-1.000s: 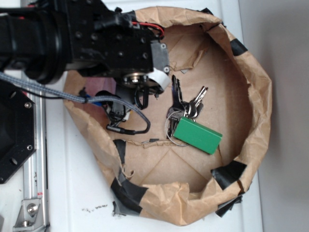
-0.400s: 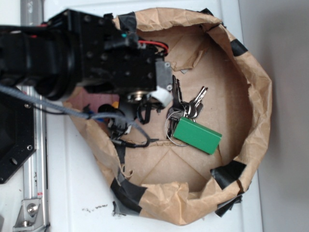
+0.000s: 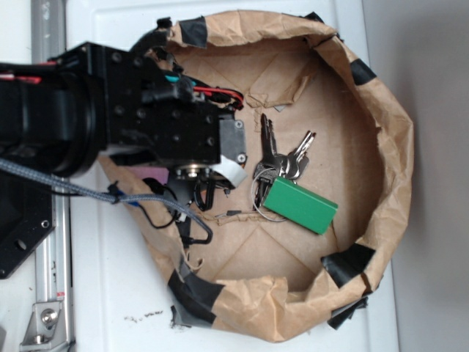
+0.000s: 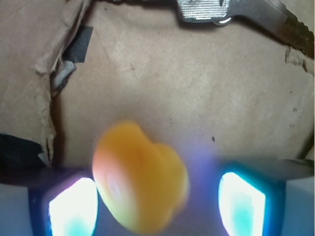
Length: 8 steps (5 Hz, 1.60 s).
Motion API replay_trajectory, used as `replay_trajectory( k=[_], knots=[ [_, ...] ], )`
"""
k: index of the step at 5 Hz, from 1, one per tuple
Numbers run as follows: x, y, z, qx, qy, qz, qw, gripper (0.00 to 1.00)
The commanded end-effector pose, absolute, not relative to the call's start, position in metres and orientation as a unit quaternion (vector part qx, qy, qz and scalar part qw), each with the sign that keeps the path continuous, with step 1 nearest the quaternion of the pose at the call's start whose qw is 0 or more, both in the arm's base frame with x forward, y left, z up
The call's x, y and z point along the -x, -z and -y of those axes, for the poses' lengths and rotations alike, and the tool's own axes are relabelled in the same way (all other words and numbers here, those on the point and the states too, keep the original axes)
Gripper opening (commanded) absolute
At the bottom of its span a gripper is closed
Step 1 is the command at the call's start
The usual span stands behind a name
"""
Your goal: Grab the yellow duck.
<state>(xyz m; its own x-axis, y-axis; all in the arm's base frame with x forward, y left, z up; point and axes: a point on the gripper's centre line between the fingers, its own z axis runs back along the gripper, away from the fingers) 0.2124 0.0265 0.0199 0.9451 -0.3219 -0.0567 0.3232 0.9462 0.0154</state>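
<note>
1. Gripper [image 4: 156, 206]: seen from the wrist view, jaws spread apart, two glowing pads [image 4: 73, 209] at the lower edge, one at 8 o'clock, one at 4 o'clock. Nothing clamped.
2. Yellow duck [image 4: 140, 177]: blurred yellow-orange rounded body lying between the pads, nearer the 8 o'clock pad; contact with that pad cannot be told. Rests on brown paper. Hidden under the arm in the exterior view.
3. Robot arm [image 3: 110, 110]: black body, entering from 9 o'clock in the exterior view, covering the 9 to 10 o'clock part of the bowl.
4. Braided cable [image 3: 66, 187]: grey, runs below the arm toward 7 o'clock.
5. Paper bowl [image 3: 392, 147]: crumpled brown paper rim with black tape patches, on a white surface.
6. Keys [image 3: 282, 158]: metal bunch on a ring, near the bowl's centre, just at 3 o'clock of the arm's tip.
7. Green key tag [image 3: 300, 207]: rectangular, touching the keys at their 5 o'clock side.
</note>
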Motion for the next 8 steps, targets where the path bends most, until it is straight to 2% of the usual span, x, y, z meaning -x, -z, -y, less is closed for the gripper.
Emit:
replay_trajectory(
  k=[1, 2, 3, 4, 5, 6, 7, 8],
  knots=[
    [-0.217, -0.027, -0.03, -0.026, 0.161, -0.004, 0.987, 1.0],
    [-0.22, -0.023, -0.032, -0.024, 0.161, -0.008, 0.987, 1.0],
    [-0.222, -0.018, -0.031, -0.018, 0.16, -0.006, 0.987, 0.0],
    [-0.226, -0.022, -0.027, -0.013, 0.165, -0.001, 0.986, 0.0],
    [-0.23, -0.03, -0.025, 0.003, 0.166, 0.008, 0.986, 1.0],
    [-0.236, -0.038, -0.018, 0.011, 0.173, 0.025, 0.984, 1.0],
    [-0.239, -0.035, -0.018, 0.01, 0.172, 0.024, 0.985, 1.0],
    [-0.238, -0.028, -0.021, 0.014, 0.163, 0.026, 0.986, 0.0]
  ],
)
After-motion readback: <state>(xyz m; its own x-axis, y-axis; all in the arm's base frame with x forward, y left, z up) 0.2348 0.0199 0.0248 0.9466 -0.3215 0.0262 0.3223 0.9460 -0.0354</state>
